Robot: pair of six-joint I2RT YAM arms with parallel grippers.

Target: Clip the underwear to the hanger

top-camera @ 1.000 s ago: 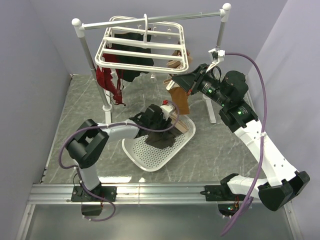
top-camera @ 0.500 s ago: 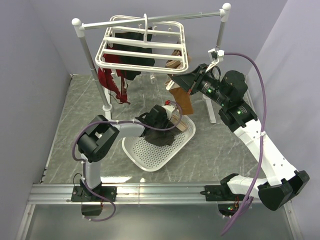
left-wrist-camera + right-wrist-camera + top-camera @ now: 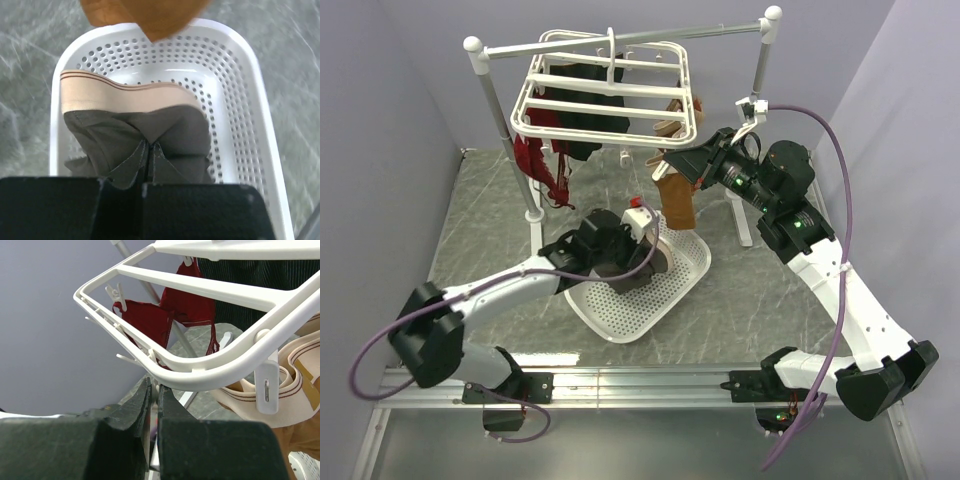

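Observation:
The underwear (image 3: 135, 130), dark grey-brown with a pale beige waistband, lies bunched in the white perforated basket (image 3: 240, 125). My left gripper (image 3: 148, 150) is shut on a pinched fold of its dark fabric. From above, that gripper (image 3: 632, 258) sits low over the basket (image 3: 620, 315) with the underwear (image 3: 640, 277) under it. The white hanger (image 3: 605, 100) hangs from the grey rail. My right gripper (image 3: 154, 387) is shut on a small white clip just below the near corner of the hanger (image 3: 210, 370); in the top view that gripper (image 3: 667, 160) is at the frame's right front corner.
An orange-brown garment (image 3: 678, 200) hangs from a clip (image 3: 266, 385) beside my right gripper, above the basket's far end. A red lacy garment (image 3: 150, 320) and a black one (image 3: 585, 125) hang under the frame. White posts (image 3: 505, 120) hold the rail (image 3: 720, 30).
My left gripper has closed on the underwear in the basket, and the left arm has stretched low toward the near left. The right arm has stayed at the hanger's corner.

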